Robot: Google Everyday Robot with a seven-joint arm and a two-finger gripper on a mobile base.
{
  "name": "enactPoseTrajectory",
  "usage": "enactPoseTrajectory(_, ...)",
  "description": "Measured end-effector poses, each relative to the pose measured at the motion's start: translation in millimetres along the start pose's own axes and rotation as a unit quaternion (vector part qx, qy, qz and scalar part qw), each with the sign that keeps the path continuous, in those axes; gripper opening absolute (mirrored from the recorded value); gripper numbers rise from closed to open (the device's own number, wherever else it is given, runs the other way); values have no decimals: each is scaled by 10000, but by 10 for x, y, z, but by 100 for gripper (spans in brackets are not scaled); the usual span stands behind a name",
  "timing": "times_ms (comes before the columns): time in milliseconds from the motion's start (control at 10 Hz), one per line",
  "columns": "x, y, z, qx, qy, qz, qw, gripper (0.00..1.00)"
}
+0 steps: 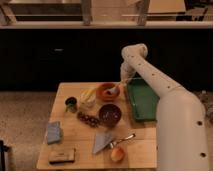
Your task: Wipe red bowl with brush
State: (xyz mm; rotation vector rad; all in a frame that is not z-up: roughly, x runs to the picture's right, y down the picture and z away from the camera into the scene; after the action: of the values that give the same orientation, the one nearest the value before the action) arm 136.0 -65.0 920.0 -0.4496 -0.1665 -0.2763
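Observation:
The red bowl (105,92) sits at the back middle of the wooden table (75,145). The brush (119,87) has a slim pale handle that slants down to the left. Its greyish head rests inside the bowl's right side. My gripper (126,80) hangs just above and right of the bowl at the end of the white arm, shut on the upper end of the brush handle. The arm hides part of the gripper.
A maroon bowl (110,114) stands in front of the red bowl. A green tray (142,100) lies at the right. Also on the table are grapes (89,119), a dark cup (71,103), a blue sponge (54,132), a grey cloth (102,141), an orange fruit, a metal fork and a dark block (62,156).

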Motion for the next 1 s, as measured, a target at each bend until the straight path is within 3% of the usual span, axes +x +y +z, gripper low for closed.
enactPoseTrajectory(300, -29, -238, 165, -35, 37, -40, 10000, 0)
enactPoseTrajectory(600, -310, -325, 392, -248, -107, -315, 9991, 0)
enactPoseTrajectory(800, -571, -288, 491, -446, -299, -625, 9966, 0)
enactPoseTrajectory(1000, -626, -65, 456, -637, -359, -801, 9941, 0)
